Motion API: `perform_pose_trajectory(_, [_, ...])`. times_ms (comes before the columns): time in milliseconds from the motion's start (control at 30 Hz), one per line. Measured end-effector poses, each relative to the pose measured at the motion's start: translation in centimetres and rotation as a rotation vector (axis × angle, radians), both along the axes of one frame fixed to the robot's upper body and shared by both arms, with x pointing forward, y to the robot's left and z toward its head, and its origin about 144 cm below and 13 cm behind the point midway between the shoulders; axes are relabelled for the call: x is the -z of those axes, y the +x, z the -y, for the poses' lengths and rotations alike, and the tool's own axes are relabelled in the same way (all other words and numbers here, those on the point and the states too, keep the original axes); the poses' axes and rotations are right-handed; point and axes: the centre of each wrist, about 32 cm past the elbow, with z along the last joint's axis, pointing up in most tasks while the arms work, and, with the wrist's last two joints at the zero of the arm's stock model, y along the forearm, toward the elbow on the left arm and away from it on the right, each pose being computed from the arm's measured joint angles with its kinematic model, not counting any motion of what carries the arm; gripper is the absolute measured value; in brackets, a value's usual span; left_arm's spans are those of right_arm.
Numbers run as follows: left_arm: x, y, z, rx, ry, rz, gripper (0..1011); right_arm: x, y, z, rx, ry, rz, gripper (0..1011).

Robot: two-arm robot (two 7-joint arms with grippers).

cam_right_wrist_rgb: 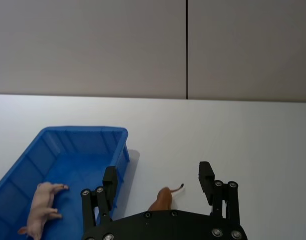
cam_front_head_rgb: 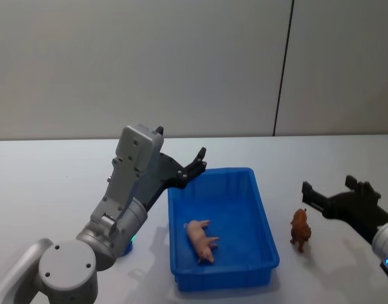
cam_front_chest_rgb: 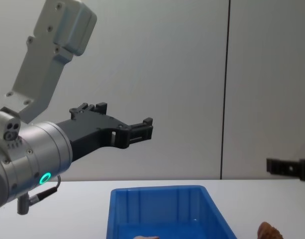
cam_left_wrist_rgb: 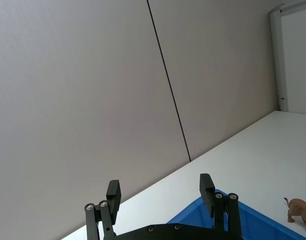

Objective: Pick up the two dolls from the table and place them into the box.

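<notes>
Right fingers (cam_right_wrist_rgb: 206, 176) parted — ridged doll (cam_right_wrist_rgb: 162, 199), ribbed box (cam_right_wrist_rgb: 78, 130)

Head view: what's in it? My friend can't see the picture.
A pink doll lies inside a blue box on a white table. A brown doll stands on the table right of the box, with the open right end effector close beside it. The open left end effector hovers near the box's far left corner.

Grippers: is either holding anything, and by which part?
Nothing is held. The left gripper and right gripper are open and empty; the brown doll stands on the table, the pink pig doll lies in the bin.
</notes>
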Motion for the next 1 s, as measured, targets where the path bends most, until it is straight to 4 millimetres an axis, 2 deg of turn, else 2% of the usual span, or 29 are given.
perform_pose_trajectory(500, [0.0,0.0,0.0,0.000,0.000,0.000,1001,1.5,-1.9,0.3,0.010,-0.054,-0.131,1001])
perform_pose_trajectory(1000, [0.0,0.0,0.0,0.000,0.000,0.000,1001,2.7,-2.2,-0.1,-0.014,-0.139,-0.197,1001])
